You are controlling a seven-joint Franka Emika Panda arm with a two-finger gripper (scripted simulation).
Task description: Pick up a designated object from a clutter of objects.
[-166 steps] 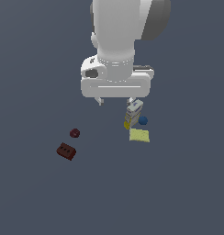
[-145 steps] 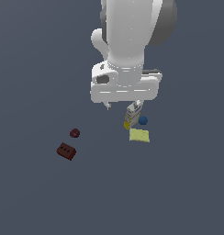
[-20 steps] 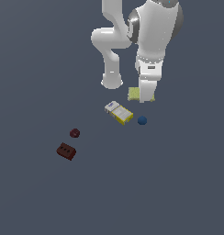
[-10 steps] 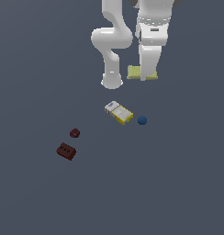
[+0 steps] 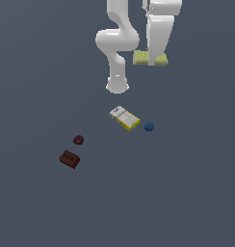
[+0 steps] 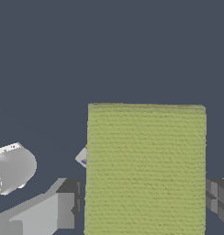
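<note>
The pale yellow-green pad (image 5: 140, 58) hangs high in the air, flat between the fingers of my gripper (image 5: 151, 61), which is shut on it. In the wrist view the pad (image 6: 146, 170) fills the middle, with a grey finger (image 6: 68, 209) on one side and another finger (image 6: 218, 198) on the other. The rest of the clutter lies on the floor far below: a white-and-yellow box (image 5: 124, 118), a small blue ball (image 5: 149, 126), a dark red ball (image 5: 78, 140) and a dark red brick with holes (image 5: 70, 159).
The arm's white base (image 5: 117, 84) stands behind the box, with its links rising beside the gripper. In the wrist view a white arm link (image 6: 13, 167) and a corner of the box (image 6: 82, 158) show beside the pad.
The gripper came down on the pad beside the box and blue ball, closed on it, and has lifted it steadily higher over the last second. The box has shifted and turned; the other items have hardly moved.
</note>
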